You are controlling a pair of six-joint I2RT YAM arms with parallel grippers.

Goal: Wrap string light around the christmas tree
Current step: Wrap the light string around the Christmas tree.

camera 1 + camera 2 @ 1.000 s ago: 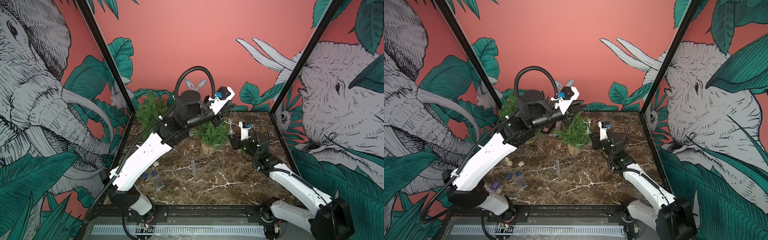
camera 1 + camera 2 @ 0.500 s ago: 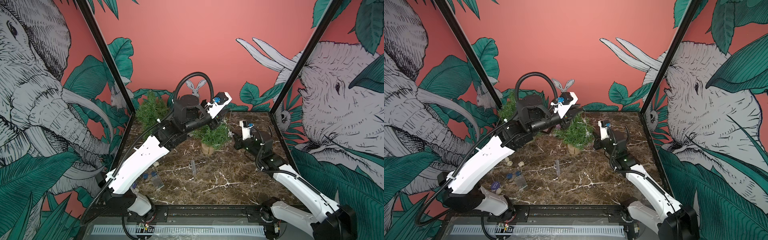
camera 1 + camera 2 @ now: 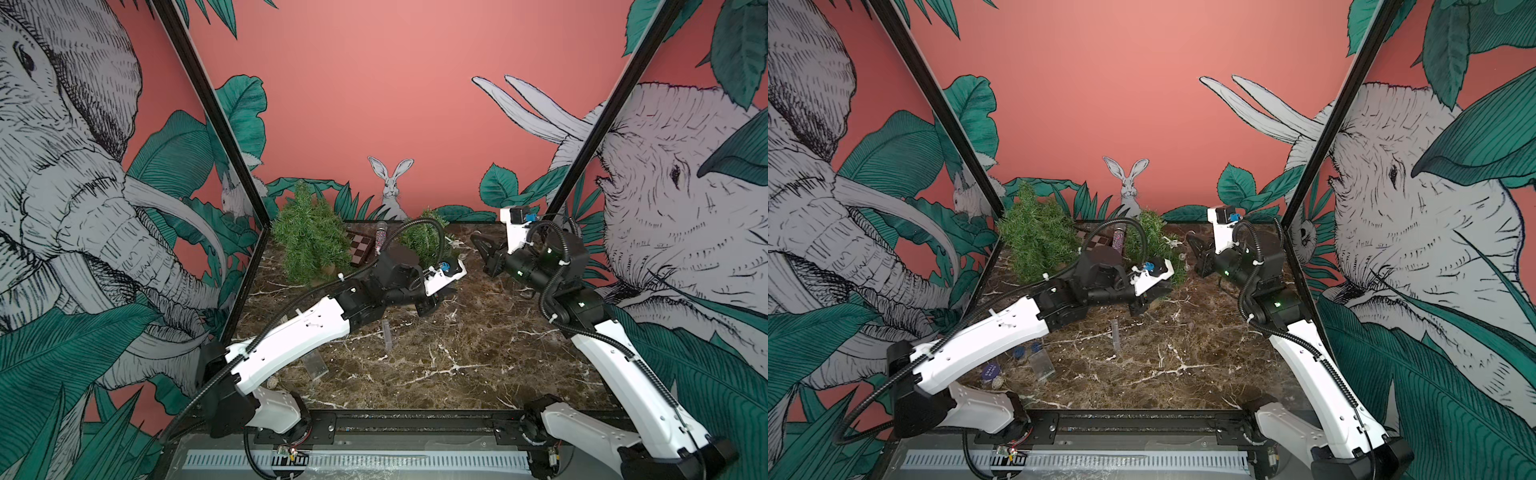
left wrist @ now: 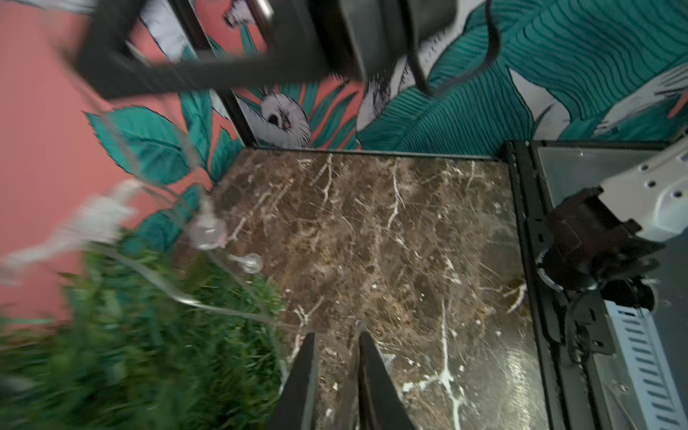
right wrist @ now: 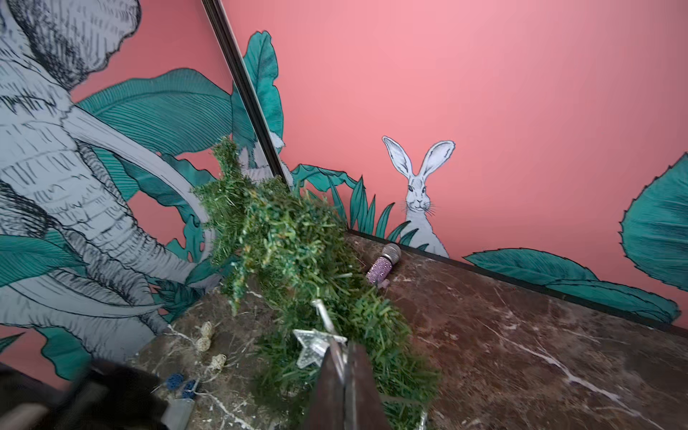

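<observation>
Christmas tree, the smaller one, stands at the middle of the bench's far edge. The string light of stars and clear bulbs lies over its branches, so I judge the wrapping begun, with most turns left. Right claw is closed on its wire; left claw, almost closed, seems to pinch it too. A bigger tree, a chessboard and a glitter microphone crowd the path behind.

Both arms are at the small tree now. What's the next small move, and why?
Probably sweep the left end effector round the near side of the tree, keeping the strand snug. The string light runs from the branches into its grip, low in front of the tree, while the right end effector is shut beside the star, seemingly anchoring that end.
</observation>
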